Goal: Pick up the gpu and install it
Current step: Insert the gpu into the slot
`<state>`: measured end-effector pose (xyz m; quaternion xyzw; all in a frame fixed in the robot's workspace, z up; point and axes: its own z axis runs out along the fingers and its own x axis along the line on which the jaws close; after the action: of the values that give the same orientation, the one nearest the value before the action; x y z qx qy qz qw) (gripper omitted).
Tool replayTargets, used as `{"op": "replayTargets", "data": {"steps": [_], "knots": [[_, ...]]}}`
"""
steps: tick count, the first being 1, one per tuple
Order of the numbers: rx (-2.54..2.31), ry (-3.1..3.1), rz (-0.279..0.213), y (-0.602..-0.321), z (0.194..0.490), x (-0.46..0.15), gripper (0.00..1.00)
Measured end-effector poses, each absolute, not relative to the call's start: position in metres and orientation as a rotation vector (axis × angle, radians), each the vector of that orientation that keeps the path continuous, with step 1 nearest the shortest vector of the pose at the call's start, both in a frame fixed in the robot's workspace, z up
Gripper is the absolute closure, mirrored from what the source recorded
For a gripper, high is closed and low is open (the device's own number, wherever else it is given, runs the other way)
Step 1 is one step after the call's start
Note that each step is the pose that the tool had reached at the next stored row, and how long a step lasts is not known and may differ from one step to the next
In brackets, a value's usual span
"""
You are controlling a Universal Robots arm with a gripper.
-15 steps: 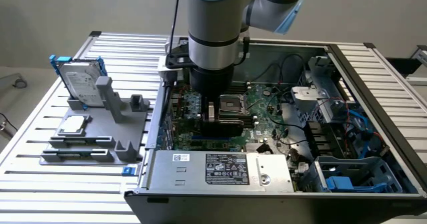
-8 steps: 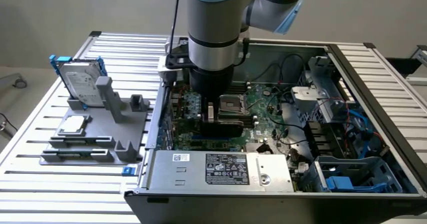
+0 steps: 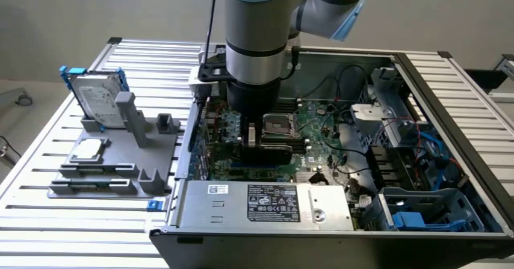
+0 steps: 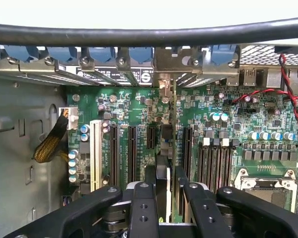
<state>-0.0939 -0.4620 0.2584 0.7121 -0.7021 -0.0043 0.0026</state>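
The gpu point(image 4: 174, 124) stands edge-on between my fingertips, its thin green board running up to its silvery end bracket point(image 4: 176, 62) at the case's rear slots. My gripper point(image 4: 165, 186) is shut on it, with a black finger point(image 4: 150, 181) on either side. The card stands over the black expansion slots point(image 4: 151, 136) of the motherboard point(image 4: 139, 106); whether it is seated I cannot tell. In the exterior view, my gripper point(image 3: 261, 138) reaches down inside the open computer case point(image 3: 449, 130), and the gpu point(image 3: 265, 153) is a dark block under it.
A grey fixture point(image 3: 112, 160) outside the case at the exterior view's left holds a silver hard drive in a blue frame point(image 3: 96, 97) and a small square chip point(image 3: 88, 150). The power supply point(image 3: 265, 203), CPU socket point(image 4: 265, 186), red wires point(image 4: 268, 94) and drive cage point(image 3: 425, 215) crowd the case.
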Motion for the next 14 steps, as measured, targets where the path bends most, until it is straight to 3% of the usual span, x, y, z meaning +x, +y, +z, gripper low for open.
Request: {"op": "replayTargets", "data": {"steps": [14], "knots": [[2.231, -2.200, -0.029, -0.4618, 0.2582, -0.0900, 0.74]]}}
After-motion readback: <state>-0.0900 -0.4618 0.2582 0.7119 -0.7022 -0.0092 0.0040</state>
